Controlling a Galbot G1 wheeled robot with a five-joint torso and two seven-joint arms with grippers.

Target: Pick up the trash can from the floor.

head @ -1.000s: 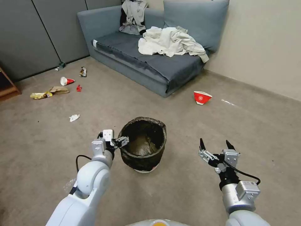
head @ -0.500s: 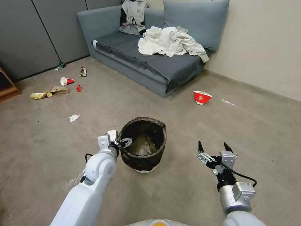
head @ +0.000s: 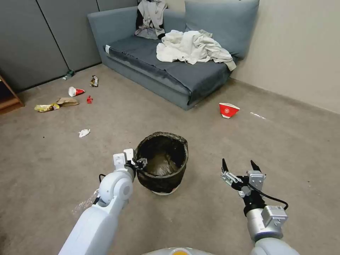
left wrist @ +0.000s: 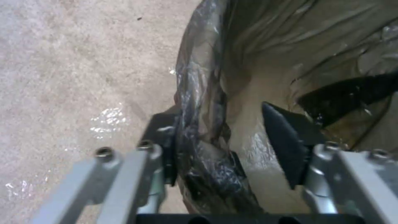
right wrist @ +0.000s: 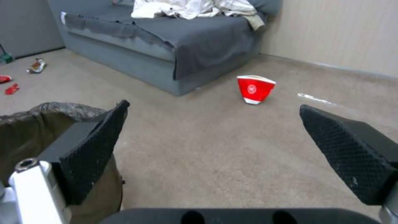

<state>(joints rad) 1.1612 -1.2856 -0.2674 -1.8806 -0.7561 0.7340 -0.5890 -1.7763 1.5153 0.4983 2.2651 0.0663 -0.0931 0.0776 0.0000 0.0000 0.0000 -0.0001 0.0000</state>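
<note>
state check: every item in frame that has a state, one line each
trash can: upright on the floor, bag-lined, not lifted.
left gripper: half-closed and closing, fingers straddling the can's rim, one outside, one inside.
right gripper: open, holding nothing, right of the can.
red bowl: upright on the carpet.

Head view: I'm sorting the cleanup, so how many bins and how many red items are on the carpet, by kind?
Trash can: 1
Red-and-white paper bowl: 1
Red-and-white paper cup: 1
Small red scrap: 1
Total: 4
</note>
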